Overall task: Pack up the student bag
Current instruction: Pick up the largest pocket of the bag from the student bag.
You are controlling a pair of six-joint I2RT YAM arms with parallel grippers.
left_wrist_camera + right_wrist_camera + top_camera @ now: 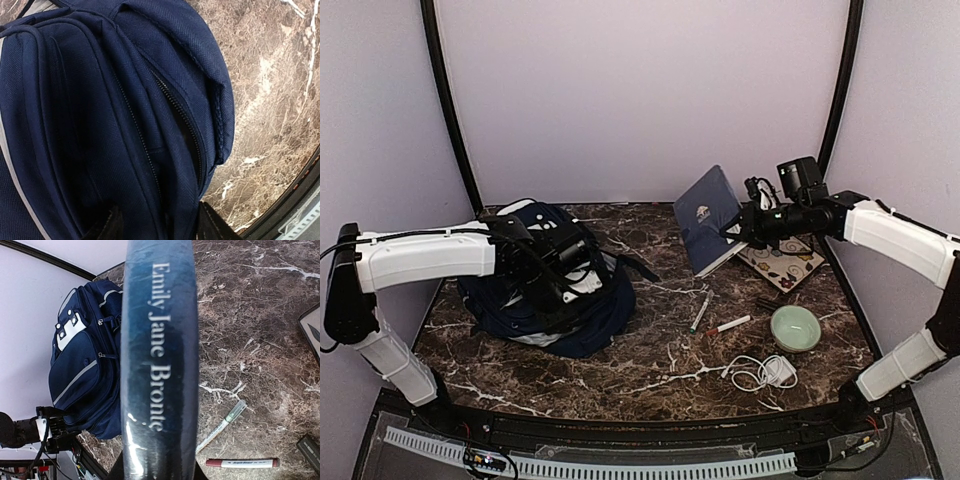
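Observation:
The student bag (545, 290), a navy backpack with white trim, lies at the left of the marble table. My left gripper (558, 272) is down on it. In the left wrist view its fingers (111, 226) close round a thick fold of the bag's fabric (125, 125) beside an open zip. My right gripper (745, 232) is shut on a dark blue book (708, 215) and holds it tilted above the table at the back right. In the right wrist view the book's spine (160, 355) reads "Emily Jane Bronte" and hides most of the gripper (157, 472). The bag (85, 365) lies beyond it.
A green-capped marker (700, 312) and a red marker (728, 325) lie mid-table. A pale green bowl (795, 328), a white charger with cable (760, 372), a small dark object (767, 303) and a patterned flat case (782, 262) are at the right.

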